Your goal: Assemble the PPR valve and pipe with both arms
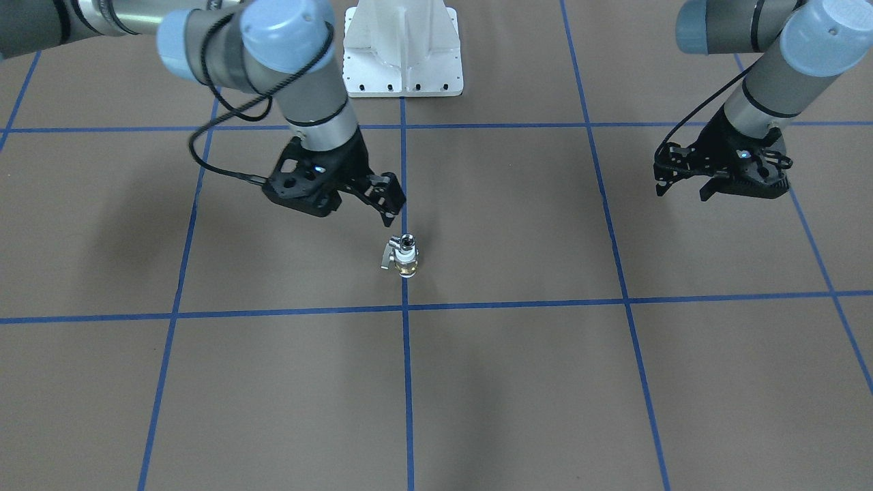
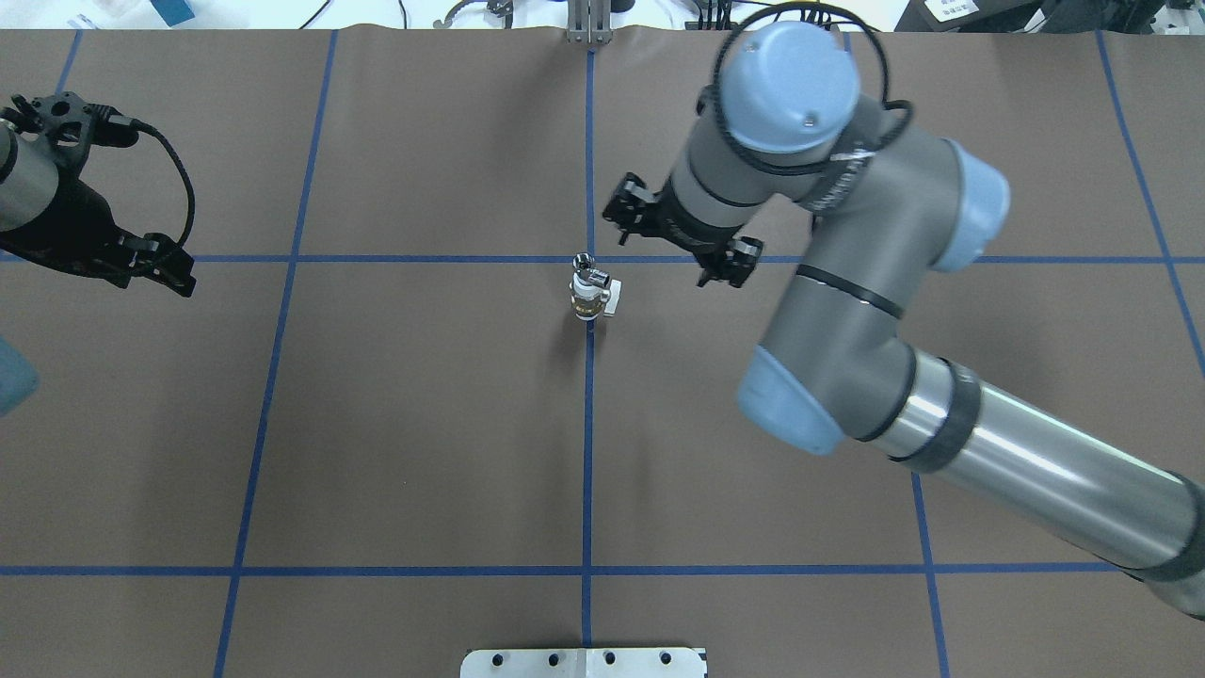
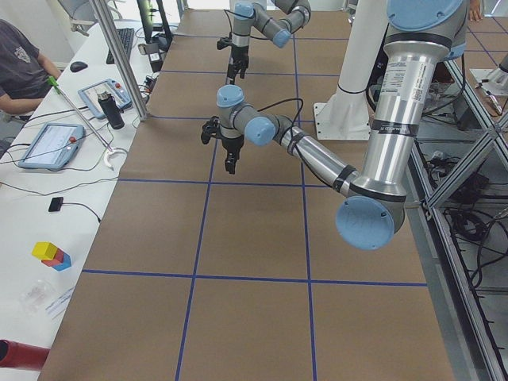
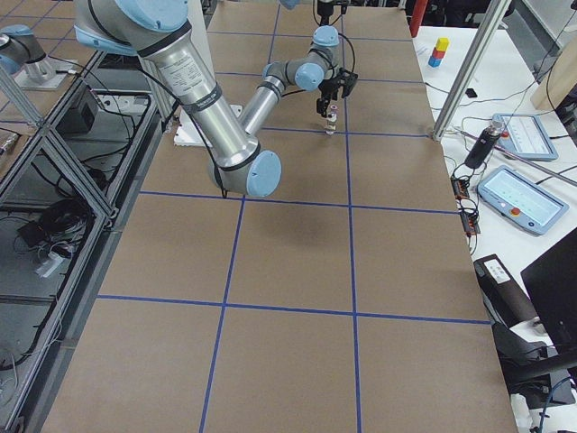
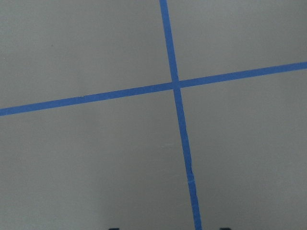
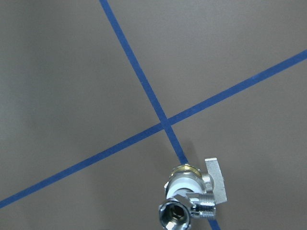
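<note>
PPR valve [image 1: 404, 262] stands upright, pipe [image 1: 407, 241] on top. Left gripper [image 1: 684, 193] spread, empty, well apart. Right gripper [image 1: 390, 217] near; wide open. Risk: a passing brush topples the stack.

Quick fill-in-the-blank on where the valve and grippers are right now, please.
1. The valve stands ___ on the table.
2. It sits on a ___ tape line.
3. The pipe sticks out of its ___ end.
4. Of the left gripper and right gripper, the ___ one is nearer the valve.
Answers: upright; blue; top; right.
</note>
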Robot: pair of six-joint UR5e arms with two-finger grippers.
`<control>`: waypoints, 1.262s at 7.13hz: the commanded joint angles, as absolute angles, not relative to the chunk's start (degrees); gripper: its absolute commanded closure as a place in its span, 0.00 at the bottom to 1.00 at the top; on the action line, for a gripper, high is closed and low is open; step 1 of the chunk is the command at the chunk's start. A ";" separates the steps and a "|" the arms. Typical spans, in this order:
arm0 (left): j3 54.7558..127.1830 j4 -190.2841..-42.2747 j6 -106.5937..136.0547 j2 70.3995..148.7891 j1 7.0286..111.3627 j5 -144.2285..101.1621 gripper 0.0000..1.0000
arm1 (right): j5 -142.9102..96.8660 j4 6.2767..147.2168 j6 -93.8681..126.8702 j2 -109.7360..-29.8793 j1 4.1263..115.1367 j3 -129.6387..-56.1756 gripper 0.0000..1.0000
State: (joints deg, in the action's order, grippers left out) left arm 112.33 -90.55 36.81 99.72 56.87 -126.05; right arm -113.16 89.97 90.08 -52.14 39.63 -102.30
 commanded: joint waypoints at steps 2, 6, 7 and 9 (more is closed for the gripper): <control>112.33 -90.44 29.76 96.79 63.16 -129.53 0.24 | -116.79 89.65 72.83 -72.81 48.04 -114.78 0.00; 109.44 -90.35 6.04 87.37 78.27 -134.56 0.03 | -135.21 80.00 34.82 -90.33 72.44 -105.78 0.00; 105.77 -90.44 0.67 87.36 83.01 -135.78 0.01 | -137.18 79.81 25.58 -90.61 77.21 -101.90 0.00; 102.75 -90.79 -3.60 87.36 86.38 -138.87 0.01 | -136.58 79.89 20.57 -90.53 79.97 -100.38 0.00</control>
State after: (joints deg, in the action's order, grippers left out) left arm 104.57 -90.66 -0.80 87.46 83.91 -137.72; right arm -136.29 80.05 24.33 -90.36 77.64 -101.92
